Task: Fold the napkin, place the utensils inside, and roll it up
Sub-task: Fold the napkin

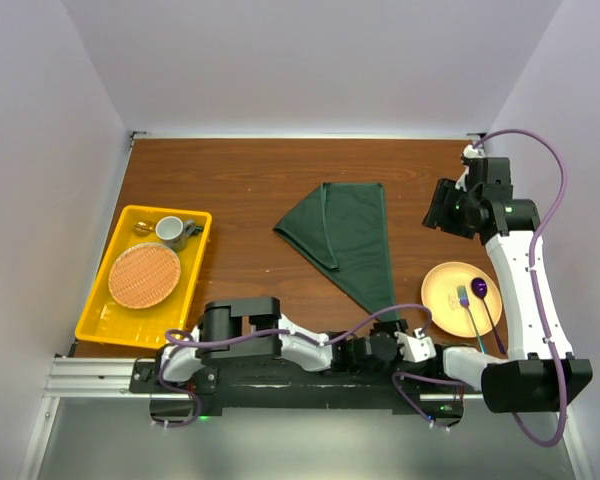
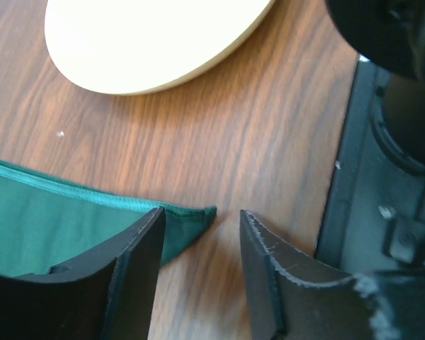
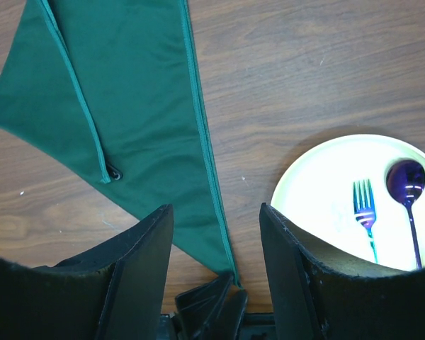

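One dark green napkin (image 1: 345,240) lay about mid-table, folded into a long triangle. It was broad at its far end and tapered to a point toward the near edge, with a narrower flap doubled over its left side and a stitched hem along its edges. The utensils were two, one fork (image 3: 365,212) and one spoon (image 3: 406,185), both with a purple-blue sheen. They lay side by side on a single pale yellow plate (image 1: 442,285) toward the near right corner of the table (image 1: 230,180), apart from the napkin.

The left pincer (image 2: 202,216) sat low at the napkin's near tip with its jaws apart. The cloth's point lay just beside one finger, bare wood showed between the two, and nothing was gripped. The right pincer (image 3: 216,209) hung above bare wood to the right of the napkin, also parted and empty.

By the left edge stood one yellow tray (image 1: 95,320) holding one grey cup (image 1: 172,230) and one round woven mat (image 1: 144,275).
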